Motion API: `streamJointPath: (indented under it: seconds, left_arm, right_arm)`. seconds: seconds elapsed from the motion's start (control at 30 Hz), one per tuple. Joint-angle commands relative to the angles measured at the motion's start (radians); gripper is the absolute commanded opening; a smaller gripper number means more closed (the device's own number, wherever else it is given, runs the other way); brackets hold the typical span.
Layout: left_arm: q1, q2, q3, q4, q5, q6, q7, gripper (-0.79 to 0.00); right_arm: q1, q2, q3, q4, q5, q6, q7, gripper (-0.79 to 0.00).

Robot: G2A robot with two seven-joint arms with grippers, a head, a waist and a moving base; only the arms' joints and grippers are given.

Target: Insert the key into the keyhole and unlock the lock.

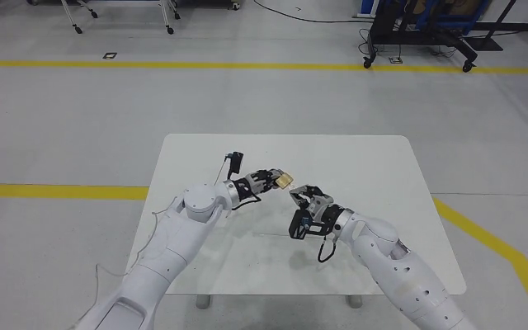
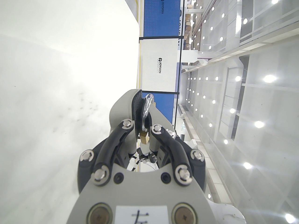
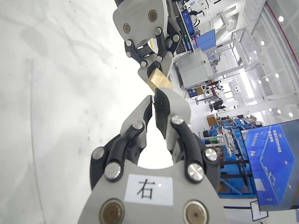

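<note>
A white table point(image 1: 371, 165) stands on a pale grey floor point(image 1: 247, 99) crossed by yellow lines point(image 1: 247, 64), with a black cart point(image 1: 417, 37) at the far side. Blue panels point(image 2: 161, 8) stand under rows of ceiling lights point(image 2: 268, 78), and metal-framed booths point(image 3: 193, 68) fill the hall.

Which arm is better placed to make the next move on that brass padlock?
The right. The right pincer is slightly open close beside the padlock. The left pincer is occupied, clamping the padlock above the table.
</note>
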Motion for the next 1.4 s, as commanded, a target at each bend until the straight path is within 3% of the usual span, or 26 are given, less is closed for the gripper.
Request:
streamJointPath:
  seconds: [0.0, 0.1, 0.2, 0.6, 0.63, 0.7, 0.93, 1.37]
  left_arm:
    - [0.001, 0.000, -0.001, 0.000, 0.002, 0.000, -0.002, -0.785]
    - [0.001, -0.001, -0.003, -0.001, 0.003, 0.002, -0.006, -0.785]
    - [0.002, -0.001, -0.006, -0.002, 0.003, 0.002, -0.009, -0.785]
    - [0.006, -0.003, -0.014, -0.006, 0.006, 0.005, -0.024, -0.785]
    - [0.006, -0.003, -0.015, -0.007, 0.006, 0.003, -0.023, -0.785]
    - [0.007, -0.003, -0.016, -0.007, 0.007, 0.001, -0.024, -0.785]
    - [0.013, -0.005, -0.025, -0.009, 0.000, -0.010, -0.015, -0.785]
    - [0.028, -0.006, -0.021, -0.023, 0.044, -0.116, -0.020, -0.785]
  right_arm:
    - [0.000, -0.001, 0.000, -0.001, -0.002, 0.001, 0.006, -0.600]
    - [-0.001, -0.002, 0.001, -0.004, 0.000, 0.004, 0.010, -0.542]
    - [-0.004, -0.002, 0.005, -0.005, 0.002, 0.004, 0.009, -0.542]
    - [-0.012, -0.005, -0.001, -0.021, -0.009, 0.010, 0.022, -0.646]
    - [-0.011, -0.006, -0.002, -0.020, -0.005, 0.007, 0.021, -0.665]
    - [-0.009, -0.008, 0.001, -0.017, 0.024, 0.001, 0.017, -0.785]
    - [-0.001, -0.011, 0.023, 0.009, 0.105, -0.026, 0.003, -0.785]
    - [0.048, -0.016, 0.075, 0.122, 0.447, -0.262, -0.091, -0.785]
